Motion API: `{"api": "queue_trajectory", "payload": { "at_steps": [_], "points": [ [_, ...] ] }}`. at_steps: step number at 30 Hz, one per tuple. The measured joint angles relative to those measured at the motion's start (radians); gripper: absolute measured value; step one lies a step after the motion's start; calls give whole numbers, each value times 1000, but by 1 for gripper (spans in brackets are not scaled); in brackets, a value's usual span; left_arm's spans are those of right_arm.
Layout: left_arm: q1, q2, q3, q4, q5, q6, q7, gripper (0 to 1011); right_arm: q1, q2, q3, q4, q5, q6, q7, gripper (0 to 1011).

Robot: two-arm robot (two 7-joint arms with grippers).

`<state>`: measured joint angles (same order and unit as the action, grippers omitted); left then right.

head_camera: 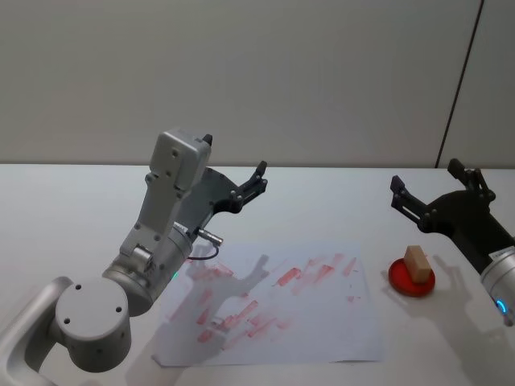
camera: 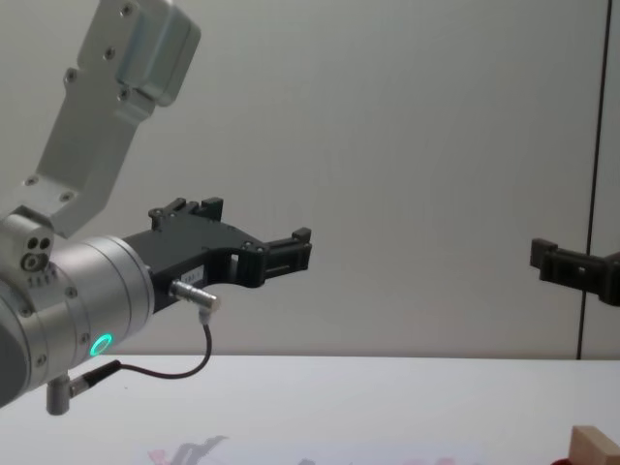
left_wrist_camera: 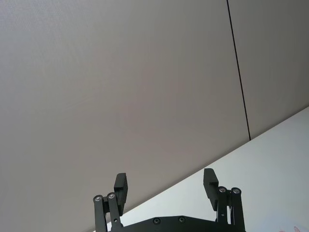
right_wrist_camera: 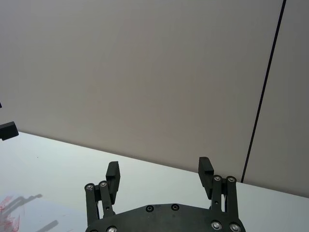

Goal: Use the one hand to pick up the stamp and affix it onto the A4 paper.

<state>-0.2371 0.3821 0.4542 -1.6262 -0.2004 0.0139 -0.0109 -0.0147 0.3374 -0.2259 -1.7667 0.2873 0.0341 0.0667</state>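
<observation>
Head view: stamp (head_camera: 417, 264) on red ink pad (head_camera: 399, 278), just right of A4 paper (head_camera: 322, 322). Right pincer (head_camera: 426, 183) apart, raised behind it; left pincer (head_camera: 259, 180) apart near paper's far edge.

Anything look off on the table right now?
Paper lies slightly askew, its marks smeared rather than crisp. Stamp rests on the red pad beside it. Left gripper and right gripper hover, jaws open, holding nothing.
</observation>
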Motion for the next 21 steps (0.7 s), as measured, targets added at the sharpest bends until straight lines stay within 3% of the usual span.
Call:
{"api": "queue_trajectory", "payload": {
  "at_steps": [21],
  "points": [
    [0,0,0,0,0,0,0,1002,0,0,0,0,0,0,0,1001]
  ]
}}
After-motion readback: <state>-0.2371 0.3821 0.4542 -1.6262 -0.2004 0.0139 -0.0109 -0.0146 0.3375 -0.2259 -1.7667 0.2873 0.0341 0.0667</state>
